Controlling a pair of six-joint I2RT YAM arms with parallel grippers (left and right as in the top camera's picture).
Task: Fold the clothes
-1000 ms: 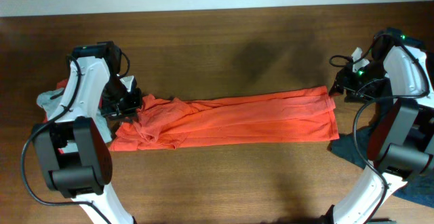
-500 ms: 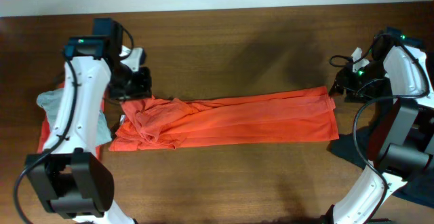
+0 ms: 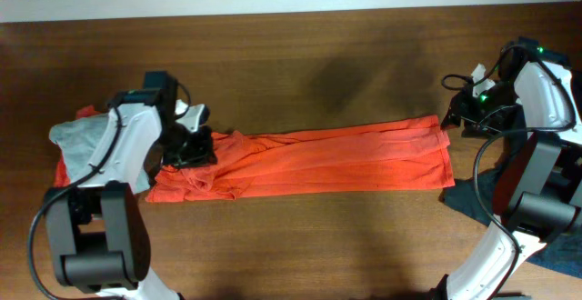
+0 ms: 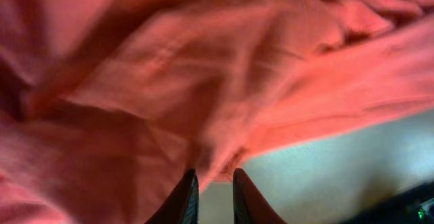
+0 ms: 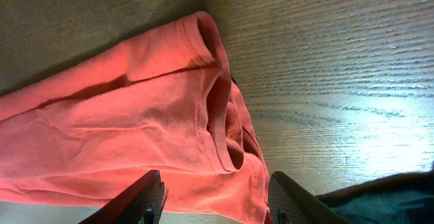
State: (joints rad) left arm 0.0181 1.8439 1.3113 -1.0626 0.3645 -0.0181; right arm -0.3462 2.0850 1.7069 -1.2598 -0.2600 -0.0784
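The bright red-orange T-shirt [image 3: 327,159] lies as a long, narrow strip across the middle of the wooden table, bunched and wrinkled at its left end. My left gripper [image 3: 189,145] hovers above that bunched end. In the left wrist view the cloth [image 4: 203,81] fills the frame, and the nearly closed fingers [image 4: 211,183] hold nothing. My right gripper [image 3: 452,118] hovers at the strip's far right corner. In the right wrist view its fingers [image 5: 215,178] are spread wide over the hemmed end of the shirt [image 5: 135,102].
A grey garment [image 3: 73,136] and a plain red one [image 3: 62,168] lie piled at the left edge beneath my left arm. A dark navy garment [image 3: 468,200] lies at the right front by the right arm's base and shows in the right wrist view [image 5: 386,197].
My left gripper swung toward the back of the table, then came down and to the right over the shirt's bunched left end, leaving the folds there as they were. The right arm has not moved.
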